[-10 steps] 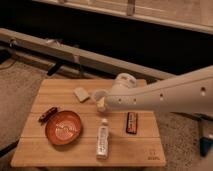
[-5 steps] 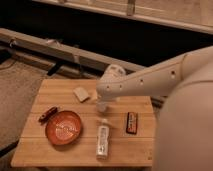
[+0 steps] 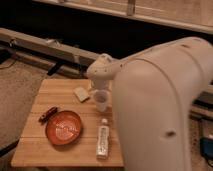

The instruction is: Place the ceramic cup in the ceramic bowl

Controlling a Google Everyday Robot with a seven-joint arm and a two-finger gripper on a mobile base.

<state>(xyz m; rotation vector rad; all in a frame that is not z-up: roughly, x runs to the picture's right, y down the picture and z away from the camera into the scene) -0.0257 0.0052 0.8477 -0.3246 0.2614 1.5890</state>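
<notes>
Grasp step, I'd say: tool (image 3: 101, 86) sits right over ceramic cup (image 3: 101, 100) at frame centre, grip can't tell, ceramic bowl (image 3: 52, 135) apart at lower left on table (image 3: 40, 153); next needs carrying cup over bowl.

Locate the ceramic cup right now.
In the camera view, the ceramic cup sits mid-frame directly under the gripper, beside the pale block and beyond the ceramic bowl, above the wooden table.
</notes>
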